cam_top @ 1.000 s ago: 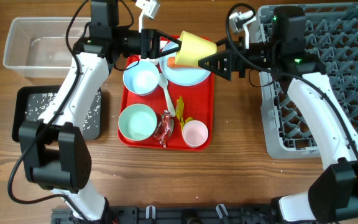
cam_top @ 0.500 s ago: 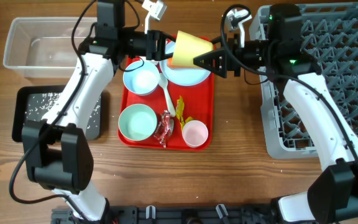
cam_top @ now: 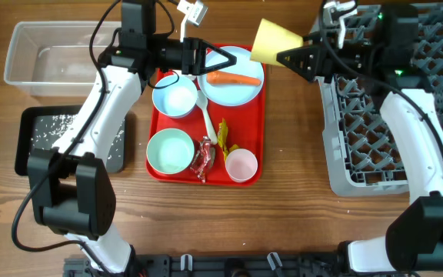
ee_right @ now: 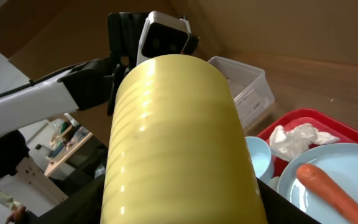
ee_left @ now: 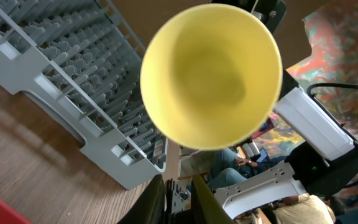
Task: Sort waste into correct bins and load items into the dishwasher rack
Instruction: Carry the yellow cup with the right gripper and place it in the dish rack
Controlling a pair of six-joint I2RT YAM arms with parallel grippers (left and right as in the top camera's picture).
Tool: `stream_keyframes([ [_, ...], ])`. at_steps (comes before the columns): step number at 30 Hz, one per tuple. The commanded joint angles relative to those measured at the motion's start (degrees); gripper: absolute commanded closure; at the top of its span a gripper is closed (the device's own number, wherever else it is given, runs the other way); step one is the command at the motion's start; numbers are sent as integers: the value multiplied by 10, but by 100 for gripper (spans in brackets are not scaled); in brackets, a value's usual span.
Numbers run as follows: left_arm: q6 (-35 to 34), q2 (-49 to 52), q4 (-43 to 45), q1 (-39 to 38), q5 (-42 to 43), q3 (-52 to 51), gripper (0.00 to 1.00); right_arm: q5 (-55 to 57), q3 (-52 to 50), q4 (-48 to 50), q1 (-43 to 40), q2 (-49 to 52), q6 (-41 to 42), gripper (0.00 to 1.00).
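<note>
Yellow cup (cam_top: 270, 41) gripped sideways in right claw (cam_top: 289, 55), mouth turned away from claw. Orange carrot (cam_top: 234, 78) laid on pale blue plate (cam_top: 229, 94), left of claw.

Right wrist: yellow cup (ee_right: 179, 143) fills the lower middle of the frame; plate (ee_right: 347, 160) and carrot (ee_right: 328, 186) cut off at bottom-right edge. Overhead: dishwasher rack (cam_top: 352, 146) runs off right edge, partly under right arm (cam_top: 411, 131); black tray (cam_top: 23, 154) partly under left arm (cam_top: 102, 108). Left wrist: room behind the cup shows seated people.
</note>
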Motion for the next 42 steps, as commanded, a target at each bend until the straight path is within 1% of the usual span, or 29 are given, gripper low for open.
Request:
stream_keyframes([
  [1, -1, -12, 2, 2, -3, 5, 85, 7, -1, -23, -24, 6, -23, 62],
  [2, -1, -12, 1, 2, -12, 5, 85, 32, -1, -41, -31, 6, -23, 62],
  [3, -1, -12, -2, 2, -41, 5, 85, 77, -1, -67, -35, 6, -21, 62],
  [5, -1, -12, -39, 2, -150, 5, 81, 181, -1, -120, -36, 3, -15, 62],
  [6, -1, -12, -70, 2, -226, 5, 78, 246, -1, -152, -36, -1, -10, 62],
  [8, -1, -12, -129, 2, -357, 5, 74, 320, 2, -189, -37, -19, 13, 62],
  [10, -1, -12, -167, 2, -427, 5, 72, 393, 29, -246, -39, -41, 20, 62],
  [11, -1, -12, -181, 2, -446, 5, 72, 434, 52, -285, -39, -52, 20, 62],
  [13, -1, -12, -202, 2, -468, 5, 71, 543, 128, -393, -40, -67, 20, 62],
  [16, -1, -12, -219, 2, -506, 5, 71, 616, 214, -516, -40, -69, 19, 63],
  [19, -1, -12, -245, 2, -558, 5, 71, 685, 238, -595, -54, -71, 40, 62],
  [20, -1, -12, -259, 2, -586, 5, 72, 711, 237, -629, -77, -71, 54, 62],
  [23, -1, -11, -282, 2, -669, 2, 72, 716, 236, -695, -150, -71, 54, 62],
  [25, -1, -11, -282, 2, -681, -2, 72, 726, 235, -738, -198, -71, 49, 62],
  [28, 0, -10, -282, 2, -681, -2, 72, 756, 210, -764, -233, -71, 49, 62],
  [33, 0, -10, -282, 2, -681, -2, 72, 757, 101, -725, -234, -71, 50, 62],
  [38, 0, -10, -282, 2, -681, -2, 72, 761, -19, -642, -235, -69, 68, 62],
  [42, 0, -10, -282, 2, -681, -2, 72, 761, -71, -581, -235, -69, 85, 66],
])
